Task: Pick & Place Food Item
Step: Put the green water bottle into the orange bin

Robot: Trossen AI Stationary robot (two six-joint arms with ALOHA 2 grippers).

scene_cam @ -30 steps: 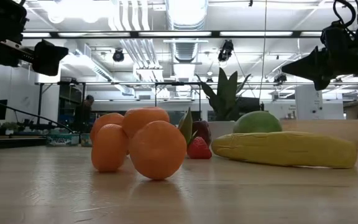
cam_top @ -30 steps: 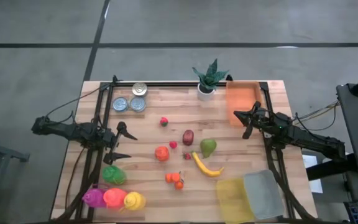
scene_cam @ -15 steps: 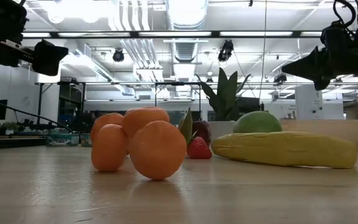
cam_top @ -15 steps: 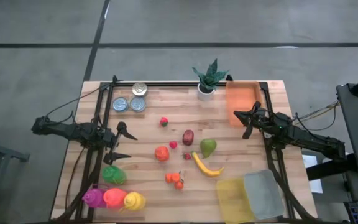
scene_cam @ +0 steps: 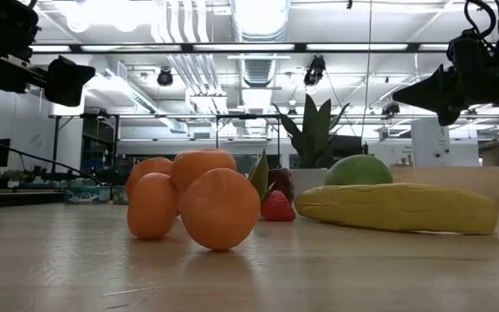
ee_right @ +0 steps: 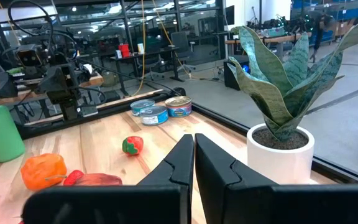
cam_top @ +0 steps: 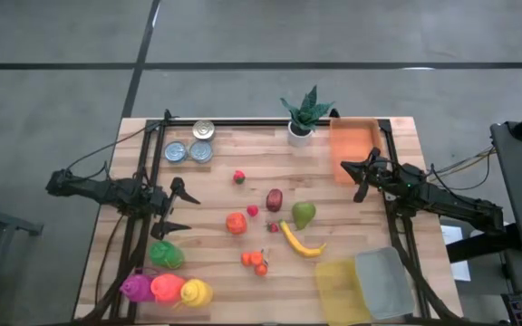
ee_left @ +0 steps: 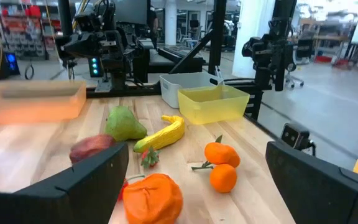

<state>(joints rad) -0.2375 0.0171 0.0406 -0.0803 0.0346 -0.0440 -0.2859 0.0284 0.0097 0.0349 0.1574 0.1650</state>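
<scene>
My left end effector (cam_top: 181,207) hangs released and empty over the table's (cam_top: 216,290) left side. My right end effector (cam_top: 359,175) is clenched on nothing beside the orange bin (cam_top: 352,145). The banana (cam_top: 299,242), pear (cam_top: 304,215) and oranges (cam_top: 255,261) lie mid-table between them.

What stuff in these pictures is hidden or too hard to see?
- Orange bin: the high view shows it empty; in the left wrist view it is blurred.
- Red apple: left wrist view, lower part hidden by a dark finger.
- Pear: low view, its bottom hidden behind the banana.
- Tins: labels too small to read, any view.
</scene>
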